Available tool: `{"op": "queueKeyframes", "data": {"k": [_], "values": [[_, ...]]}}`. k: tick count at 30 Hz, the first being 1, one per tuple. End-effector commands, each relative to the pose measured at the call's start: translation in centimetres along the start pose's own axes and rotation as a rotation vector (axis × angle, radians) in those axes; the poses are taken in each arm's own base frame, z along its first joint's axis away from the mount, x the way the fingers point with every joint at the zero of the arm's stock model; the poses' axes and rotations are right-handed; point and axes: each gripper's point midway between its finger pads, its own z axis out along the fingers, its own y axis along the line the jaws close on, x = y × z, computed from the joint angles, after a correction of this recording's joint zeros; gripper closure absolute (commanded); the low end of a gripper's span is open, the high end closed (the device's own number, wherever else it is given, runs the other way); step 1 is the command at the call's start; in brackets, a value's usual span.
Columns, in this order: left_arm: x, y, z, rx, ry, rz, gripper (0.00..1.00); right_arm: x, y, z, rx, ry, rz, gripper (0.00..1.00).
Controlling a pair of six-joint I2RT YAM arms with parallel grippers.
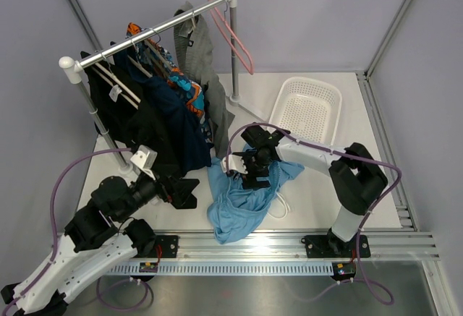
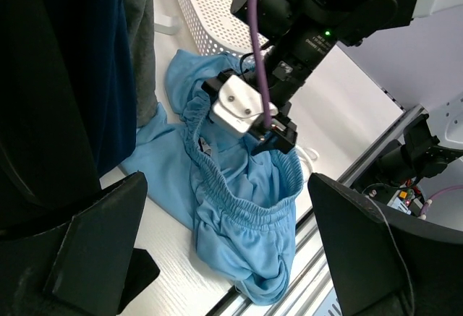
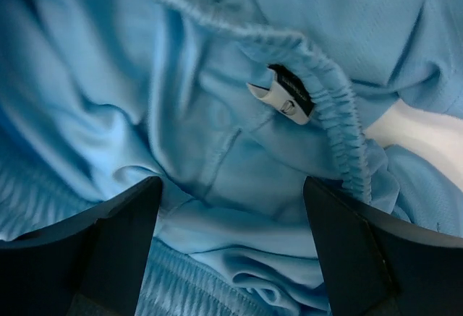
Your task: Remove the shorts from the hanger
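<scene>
With my left gripper [image 1: 186, 192] and right gripper [image 3: 231, 207] both released, the blue shorts [image 1: 242, 204] lying crumpled on the table [image 1: 318, 200] and the grey shirt [image 1: 197, 56] hanging on the rail [image 1: 145, 35], I fear closing here may pinch the label [image 3: 283, 93] on the waistband and slip.

A robotics lab cell is indicated by the pale lilac partition walls [image 1: 325, 12], the slotted aluminium mounting rail [image 1: 405, 244] running along the white surface [image 1: 311, 207], and the silver clothes rail [image 1: 166, 22].
</scene>
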Motion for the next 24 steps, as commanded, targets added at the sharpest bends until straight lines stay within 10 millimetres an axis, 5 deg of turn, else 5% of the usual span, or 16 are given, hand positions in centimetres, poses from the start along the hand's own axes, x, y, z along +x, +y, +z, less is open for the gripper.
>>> {"op": "queueKeyframes", "data": {"k": [1, 5, 10, 15, 17, 21, 24], "values": [[-0.5, -0.3, 0.4, 0.011, -0.023, -0.020, 0.01, 0.6, -2.4, 0.7, 0.095, 0.041, 0.023, 0.14], [-0.5, -0.3, 0.4, 0.011, -0.027, -0.020, 0.01, 1.9, -2.1, 1.6, 0.089, 0.084, 0.039, 0.22], [-0.3, -0.3, 0.4, 0.014, -0.030, -0.028, 0.01, 2.1, -1.2, 2.0, 0.048, 0.087, 0.100, 0.66], [-0.3, -0.3, 0.2, 0.014, -0.034, -0.030, 0.01, 0.5, -0.5, 0.9, 0.017, 0.037, 0.121, 0.93], [-0.4, -0.3, 0.0, 0.014, -0.037, -0.030, 0.01, -1.0, -0.1, -1.2, 0.010, -0.002, 0.127, 1.00], [-0.4, -0.1, -0.2, 0.011, -0.047, -0.027, 0.01, -7.4, 0.8, -10.1, 0.041, -0.283, 0.095, 1.00], [-0.6, 0.0, -0.2, 0.003, -0.056, -0.017, 0.01, -9.8, 1.5, -16.3, 0.071, -0.440, 0.107, 1.00]]}}
